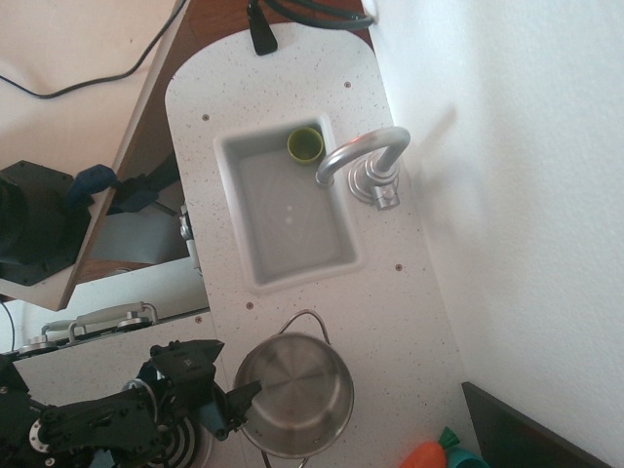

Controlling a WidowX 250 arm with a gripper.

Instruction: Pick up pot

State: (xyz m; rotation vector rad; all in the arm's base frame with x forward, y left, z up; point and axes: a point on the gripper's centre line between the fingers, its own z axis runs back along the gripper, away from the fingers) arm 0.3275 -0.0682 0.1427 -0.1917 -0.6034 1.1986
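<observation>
The pot [294,395] sat on the white counter [390,322], near the front edge, w/ its open side up and nothing inside. One thin wire handle stuck out toward the sink [285,210]. The black pincer [237,400] was right at the pot's left rim, maybe touching it; couldn't tell if it was clenched or let go. A small green cup [305,145] sat in the sink's far corner, by the silver tap [363,161]. An orange carrot toy [426,455] lay at the bottom edge.
</observation>
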